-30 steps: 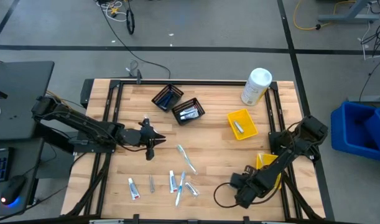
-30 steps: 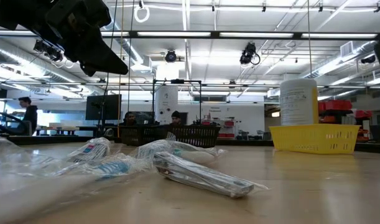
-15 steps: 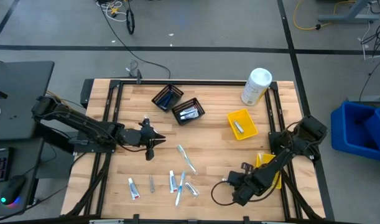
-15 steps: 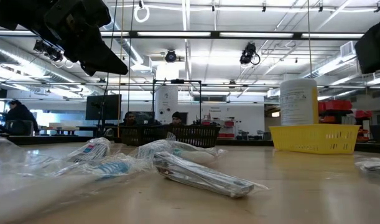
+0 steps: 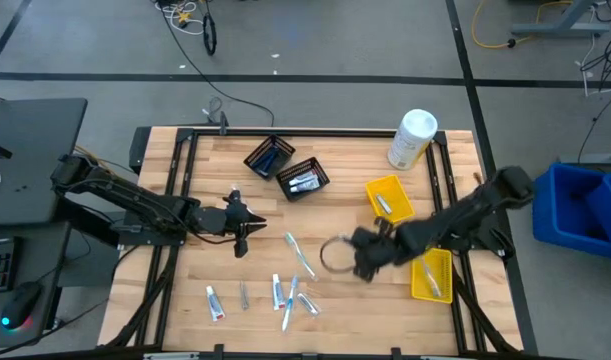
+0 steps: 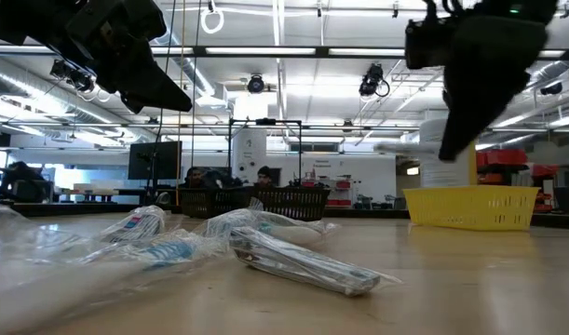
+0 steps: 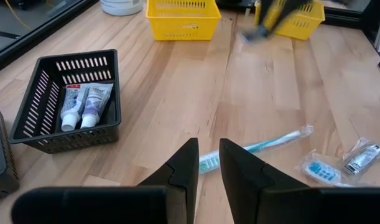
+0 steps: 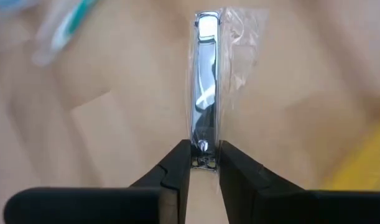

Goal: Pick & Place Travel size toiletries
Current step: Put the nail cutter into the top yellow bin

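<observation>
My right gripper (image 5: 351, 249) (image 8: 204, 152) hangs over the table's middle, shut on a small silver piece (image 8: 204, 93) in a clear wrapper (image 5: 334, 254); it shows high up in the low view (image 6: 449, 149). My left gripper (image 5: 240, 228) (image 7: 208, 155) waits part open above the table's left part, touching nothing. Several wrapped toiletries lie flat near the near edge: a toothbrush (image 5: 300, 254) (image 7: 252, 149), a white tube (image 5: 215, 302), a silver piece (image 5: 243, 294) and more packets (image 5: 290, 296) (image 6: 303, 262). My right gripper pinches the silver piece between its two fingers by the end nearest them (image 8: 204, 142). The fingers point mostly down, tilted a little toward the table's left, and the piece sticks out to that side. Piece and wrapper are lifted clear of the table.
Two black mesh baskets (image 5: 270, 157) (image 5: 303, 178) stand far-centre; one holds tubes (image 7: 81, 104). One yellow bin (image 5: 389, 198) sits right of centre, another (image 5: 432, 275) by the right edge. A big white canister (image 5: 413, 138) lies at the far right. People sit in the room beyond (image 6: 264, 177).
My right gripper has swung from the near-right corner toward the table's middle and far side and has risen, carrying the silver piece in its wrapper off the table. The left arm has kept still.
</observation>
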You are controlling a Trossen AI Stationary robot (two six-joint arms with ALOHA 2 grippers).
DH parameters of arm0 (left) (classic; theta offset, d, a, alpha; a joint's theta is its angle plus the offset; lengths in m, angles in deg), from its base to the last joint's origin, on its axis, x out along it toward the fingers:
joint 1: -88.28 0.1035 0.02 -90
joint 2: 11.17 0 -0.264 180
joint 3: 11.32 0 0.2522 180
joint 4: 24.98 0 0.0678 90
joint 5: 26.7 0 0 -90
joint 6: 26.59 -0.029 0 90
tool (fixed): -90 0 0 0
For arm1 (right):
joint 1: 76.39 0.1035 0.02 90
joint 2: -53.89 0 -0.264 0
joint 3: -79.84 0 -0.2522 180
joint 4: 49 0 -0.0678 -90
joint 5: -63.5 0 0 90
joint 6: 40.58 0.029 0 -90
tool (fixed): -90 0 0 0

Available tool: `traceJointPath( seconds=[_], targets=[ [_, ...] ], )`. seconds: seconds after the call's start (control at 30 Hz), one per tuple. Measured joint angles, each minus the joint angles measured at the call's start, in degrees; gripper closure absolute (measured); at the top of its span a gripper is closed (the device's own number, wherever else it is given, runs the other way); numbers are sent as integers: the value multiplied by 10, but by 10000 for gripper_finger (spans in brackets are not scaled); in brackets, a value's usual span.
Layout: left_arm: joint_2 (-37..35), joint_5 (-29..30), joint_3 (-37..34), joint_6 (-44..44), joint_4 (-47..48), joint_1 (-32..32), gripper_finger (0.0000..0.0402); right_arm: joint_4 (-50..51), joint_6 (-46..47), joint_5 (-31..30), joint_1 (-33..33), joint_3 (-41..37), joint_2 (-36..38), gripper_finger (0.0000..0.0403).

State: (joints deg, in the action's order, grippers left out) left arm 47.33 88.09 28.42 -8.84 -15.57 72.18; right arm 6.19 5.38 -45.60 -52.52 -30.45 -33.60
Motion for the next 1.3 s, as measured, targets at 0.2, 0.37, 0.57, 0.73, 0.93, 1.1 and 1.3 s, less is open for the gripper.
traceJointPath(
  seconds=[0.2,0.37,0.57,0.73,0.93,1.1,1.3],
  targets=[
    [0,0,0,12,-2,0,331,114,-5,-73,-75,0,97,325],
    [0,0,0,13,-2,0,331,198,59,-112,-130,0,132,323],
    [0,0,0,5,-2,0,331,206,129,-90,-178,-43,133,323],
    [0,0,0,-3,-2,0,331,157,131,-58,-219,-116,133,322],
    [0,0,0,-1,-2,0,331,85,85,-42,-265,-178,132,319],
    [0,8,0,0,-2,0,331,54,56,-7,-294,-191,132,312],
    [0,33,0,0,-2,0,331,36,35,20,-303,-203,132,309]
  ],
)
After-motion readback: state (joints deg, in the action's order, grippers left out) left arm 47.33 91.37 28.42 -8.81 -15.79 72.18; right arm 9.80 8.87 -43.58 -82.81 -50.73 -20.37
